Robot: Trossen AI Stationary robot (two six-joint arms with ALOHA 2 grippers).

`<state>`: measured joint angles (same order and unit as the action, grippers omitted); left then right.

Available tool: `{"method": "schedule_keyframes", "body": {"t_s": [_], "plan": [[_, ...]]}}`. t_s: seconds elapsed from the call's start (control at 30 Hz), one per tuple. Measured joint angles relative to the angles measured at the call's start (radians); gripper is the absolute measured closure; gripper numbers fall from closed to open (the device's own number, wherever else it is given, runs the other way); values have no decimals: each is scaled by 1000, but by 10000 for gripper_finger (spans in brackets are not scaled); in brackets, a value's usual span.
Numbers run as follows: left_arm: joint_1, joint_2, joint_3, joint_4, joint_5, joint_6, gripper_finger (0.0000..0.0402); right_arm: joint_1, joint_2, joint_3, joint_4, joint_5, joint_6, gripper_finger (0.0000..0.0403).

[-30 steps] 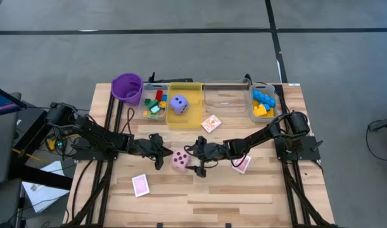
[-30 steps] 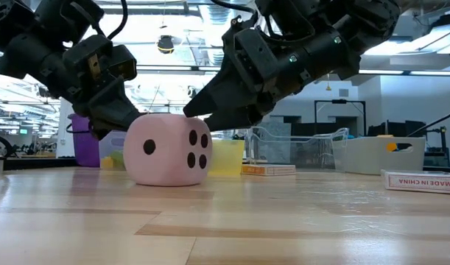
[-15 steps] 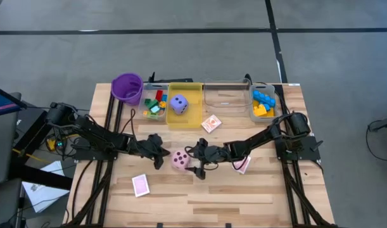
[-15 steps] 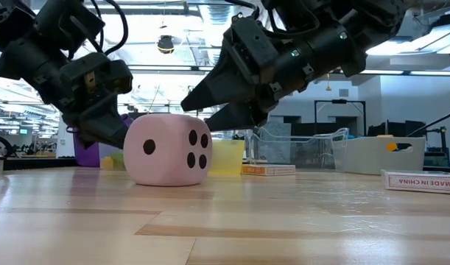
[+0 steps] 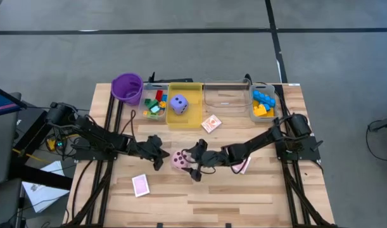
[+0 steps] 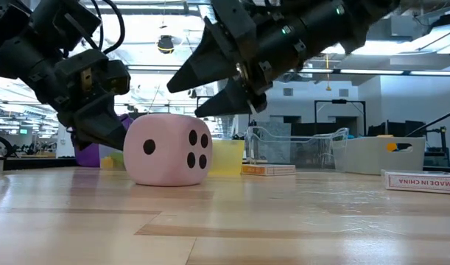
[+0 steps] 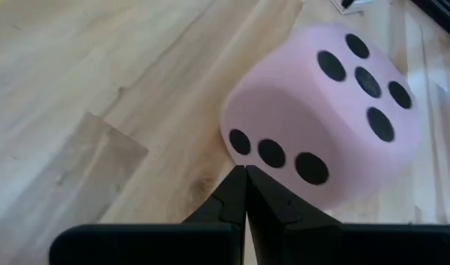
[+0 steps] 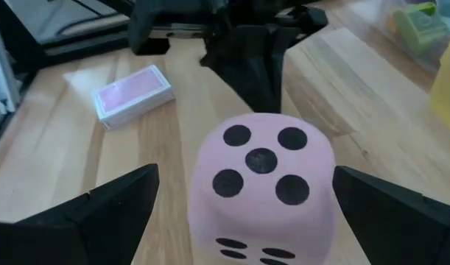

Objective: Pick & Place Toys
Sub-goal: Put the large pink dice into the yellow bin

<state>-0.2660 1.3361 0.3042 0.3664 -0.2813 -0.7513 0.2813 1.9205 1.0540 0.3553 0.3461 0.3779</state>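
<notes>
In the middle of the wooden table (image 5: pixel 244 190) you have a pink die (image 5: pixel 179 160) sitting flat on the wood. Your right claw (image 5: pixel 194 163) is wide open around it, one finger on each side, and the fingers (image 8: pixel 114 202) are not touching it. In the low view this claw (image 6: pixel 202 88) hangs above the die (image 6: pixel 168 149), not on it. From the right wrist you see the die (image 8: pixel 263 180) with its five-dot face up, right between the two spread fingers.

Your left claw (image 5: pixel 159 158) is just beside the die on the other side. Its fingers (image 7: pixel 236 202) are pressed tight together and hold nothing. The tips point at the die (image 7: pixel 324 121) and sit very near it; you cannot tell if they touch.

At the far edge of the table you have a purple cup (image 5: pixel 126 87), then a clear bin (image 5: pixel 154 102) with small bricks, then a yellow bin (image 5: pixel 192 116) with a purple die (image 5: pixel 178 103) inside. Next comes an empty-looking clear bin (image 5: pixel 227 97), and another bin with blue and yellow bricks (image 5: pixel 263 102).

One pink card pack (image 5: pixel 140 185) lies near the front on the left arm's side. Another pack (image 5: pixel 211 123) lies in front of the bins. A third one (image 5: pixel 242 164) peeks out from under your right arm
</notes>
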Motion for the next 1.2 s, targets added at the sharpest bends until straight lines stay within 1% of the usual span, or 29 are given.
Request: {"method": "schedule_keyframes", "body": {"t_s": [0.17,0.27,0.4,0.6,0.77,1.0,1.1,1.2], "plan": [[-28,0,0,0,0,-25,402,14,0,71,-156,90,9,4],[-39,0,0,0,0,-38,402,14,0,85,-200,133,21,4],[-48,0,0,0,-1,-41,402,12,0,85,-201,128,68,4],[-48,0,0,3,-9,-43,402,21,0,85,-199,124,73,4],[-48,0,0,40,-10,-44,402,27,0,85,-216,101,87,4],[-48,0,0,64,-10,-52,402,33,2,85,-222,100,87,4],[-48,0,0,72,-10,-69,402,35,30,85,-212,96,87,4],[-48,0,0,89,-10,-69,402,35,86,100,-188,91,87,4]]}}
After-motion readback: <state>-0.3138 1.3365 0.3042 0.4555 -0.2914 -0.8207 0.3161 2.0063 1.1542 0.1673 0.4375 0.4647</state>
